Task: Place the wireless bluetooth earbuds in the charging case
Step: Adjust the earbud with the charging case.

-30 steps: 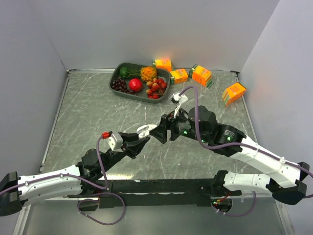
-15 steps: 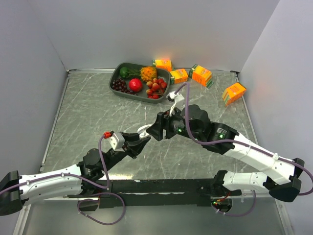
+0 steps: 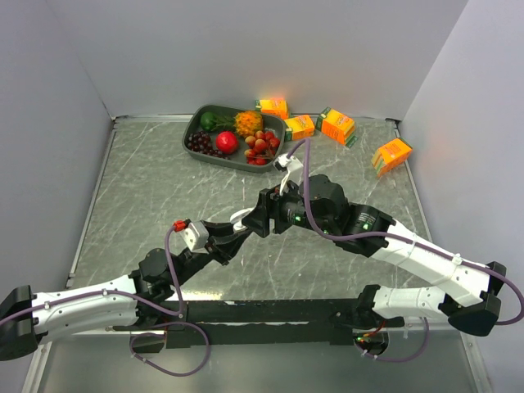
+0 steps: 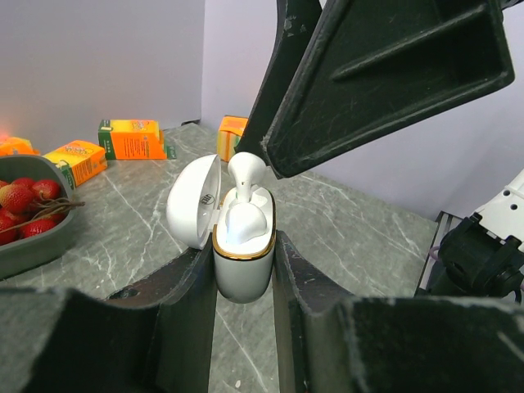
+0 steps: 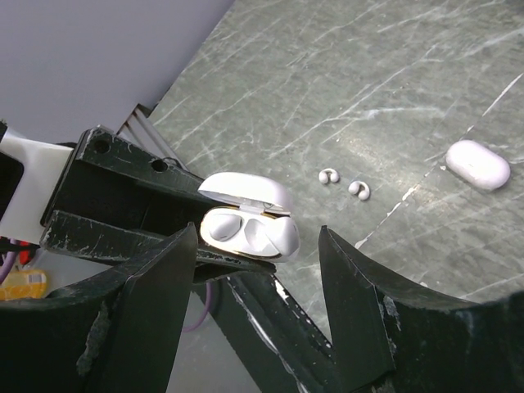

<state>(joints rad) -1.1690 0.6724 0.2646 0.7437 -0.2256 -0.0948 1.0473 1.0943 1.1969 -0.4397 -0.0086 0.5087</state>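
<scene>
The right fingers (image 5: pixel 155 303), spread wide, could knock the half-seated earbud (image 4: pixel 245 172) just beneath them out of the charging case (image 4: pixel 243 266) clamped between the left fingers (image 4: pixel 176 315).

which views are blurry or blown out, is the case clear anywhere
Left wrist: the charging case is sharp and well lit, while the left fingers gripping it are dark and soft. Right wrist: the case lid is washed out, and a pale sheen lies on the table by two loose earbuds. Top external: sharp, with a bright glow on the back carton.
</scene>
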